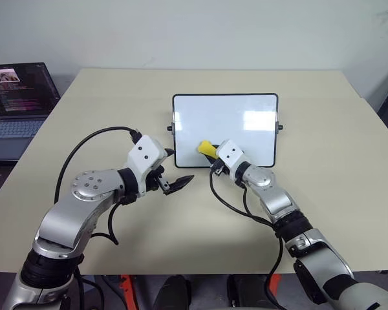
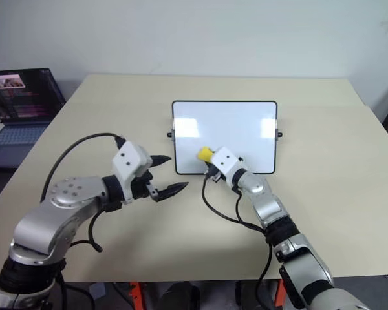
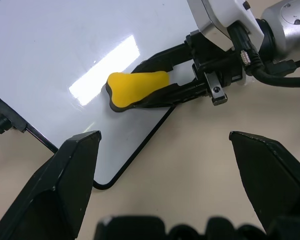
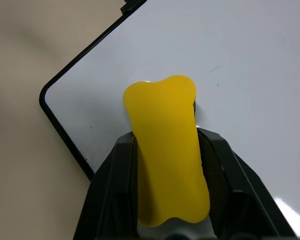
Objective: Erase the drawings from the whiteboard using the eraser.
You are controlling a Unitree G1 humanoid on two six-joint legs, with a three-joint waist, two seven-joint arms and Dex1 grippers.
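A small glossy white whiteboard (image 1: 225,129) with a thin black frame and little side knobs sits near the middle of the frame on the wide beige bench (image 1: 336,168), propped at a tilt so its face meets the robot. Its surface looks clean: apart from a couple of faint specks in the right wrist view, no marker drawings are visible, so I would judge the wiping is largely done or on its last passes.

The right end effector (image 1: 212,155) is clamped tight on the small yellow, bone-shaped eraser (image 1: 207,148) with a dark underside, its two black fingers pinching the long sides. The eraser is pressed against the lower left part of the board, close to the bottom corner; held lengthwise like that, the dark face lies flat on the glossy surface, which is what a wipe needs.

The left end effector (image 1: 176,185) hangs just below and to the left of the board, its black fingers spread apart and holding nothing. It sits near the board's lower edge without touching, seemingly ready to steady the frame if it slides.

An open laptop (image 1: 16,106) rests at the upper left of the frame, well apart from the work.
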